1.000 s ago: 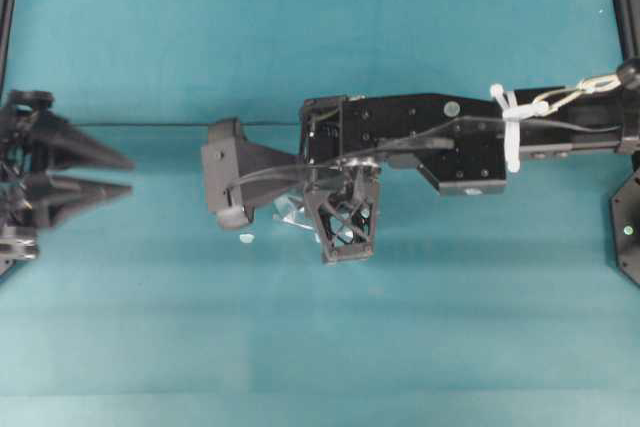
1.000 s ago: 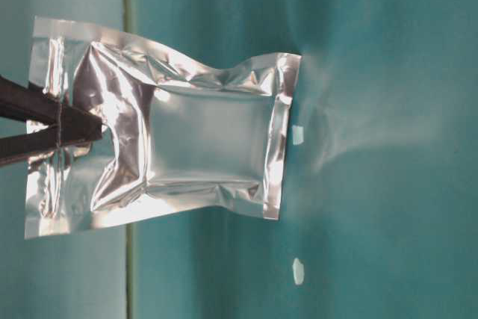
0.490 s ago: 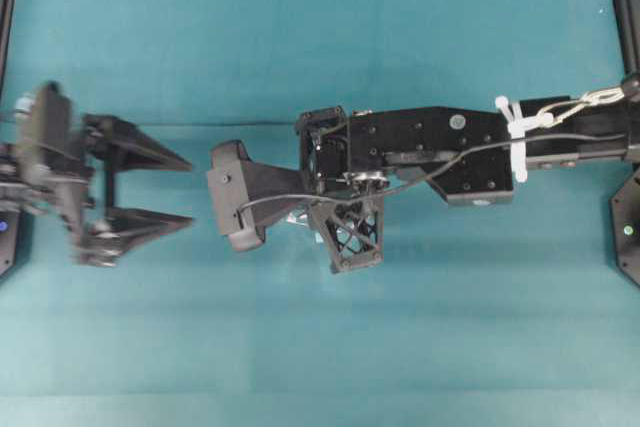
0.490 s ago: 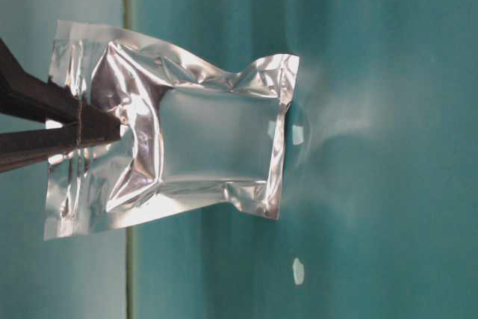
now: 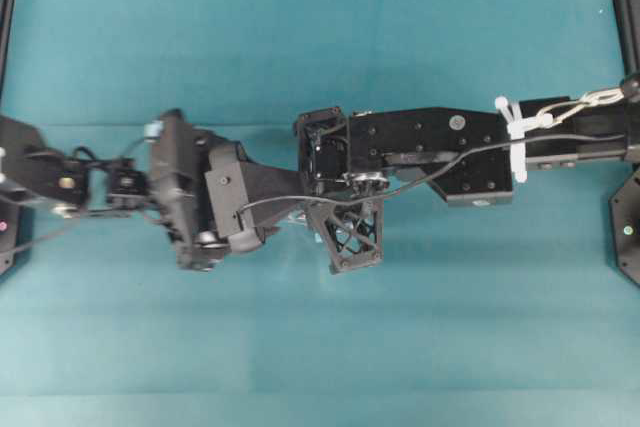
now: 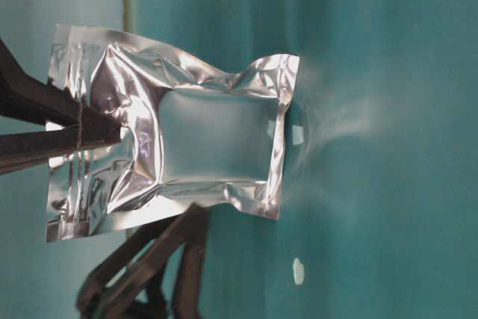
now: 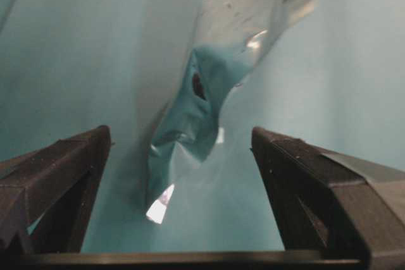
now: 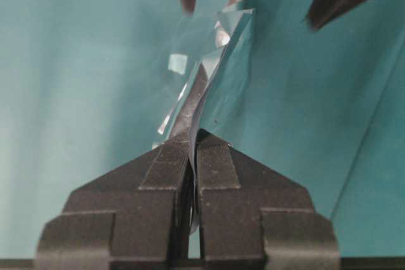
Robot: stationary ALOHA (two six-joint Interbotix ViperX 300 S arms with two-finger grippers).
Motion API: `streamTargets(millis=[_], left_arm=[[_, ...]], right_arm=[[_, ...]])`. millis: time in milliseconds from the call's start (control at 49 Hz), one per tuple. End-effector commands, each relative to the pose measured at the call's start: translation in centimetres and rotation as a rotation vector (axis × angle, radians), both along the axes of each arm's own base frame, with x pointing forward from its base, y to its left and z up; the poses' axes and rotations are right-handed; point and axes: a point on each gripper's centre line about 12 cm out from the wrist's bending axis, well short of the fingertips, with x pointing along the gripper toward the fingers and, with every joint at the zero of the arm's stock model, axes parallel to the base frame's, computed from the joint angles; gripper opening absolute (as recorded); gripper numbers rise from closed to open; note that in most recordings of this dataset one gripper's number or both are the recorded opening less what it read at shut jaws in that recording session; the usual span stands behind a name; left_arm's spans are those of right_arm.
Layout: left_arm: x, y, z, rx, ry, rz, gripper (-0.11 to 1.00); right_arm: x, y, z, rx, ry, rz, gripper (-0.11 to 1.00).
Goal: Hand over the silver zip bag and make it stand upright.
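From above, the silver zip bag (image 6: 172, 147) is almost all hidden under the two black arms — only a tiny shiny bit peeks out there. The side view from the tabletop (image 6: 388, 110) shows it best, though that picture lies turned on its side. There is one bag, crinkly and shiny, with a smoother panel in the middle. Its bottom edge is at the teal tabletop, but it is hard to tell if it really touches. The right claw (image 8: 193, 147) is clenched on the bag's zip end, its two tips pressed together with the foil pinched between them. The left claw (image 7: 180, 150) is released, its two tips spread wide, one on each side of the bag and not touching it. In the side view only part of the left claw shows, blurry and dark, low in the picture by the bag's edge. In the right wrist view its two tips are cut off at the top. Two little white scraps (image 6: 298, 271) lie on the tabletop — one sits right by the bag's bottom edge, the other farther off.
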Motion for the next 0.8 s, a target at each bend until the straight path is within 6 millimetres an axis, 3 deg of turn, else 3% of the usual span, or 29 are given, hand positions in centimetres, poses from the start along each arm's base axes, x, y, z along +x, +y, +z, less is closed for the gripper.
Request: streamTargets(millis=[0,367,571,694,776], left_arm=[[0.7,0.1,0.0,-0.002,-0.038,0.0,0.96],[3.5,0.2,-3.3,-0.063,-0.063,0.02,0.96],[4.1,0.2,-3.3,-0.067,-0.071,0.022,0.94],[3.8,0.2,-3.5,-0.067,-0.062,0.022,0.86],[3.8,0.2,-3.5,-0.061,-0.062,0.019,0.72]], right_arm=[[0.0,0.1,1.0,-0.002,-0.032,0.01,0.01],[0.5,-0.3,1.2,0.0,-0.078,-0.008,0.01],[0.1,-0.3,0.9,0.001,-0.065,-0.011,0.01],[-0.3,-0.3,0.7,0.001,-0.058,-0.012,0.01],[-0.6,-0.3,0.5,0.002,-0.054,-0.013,0.01]])
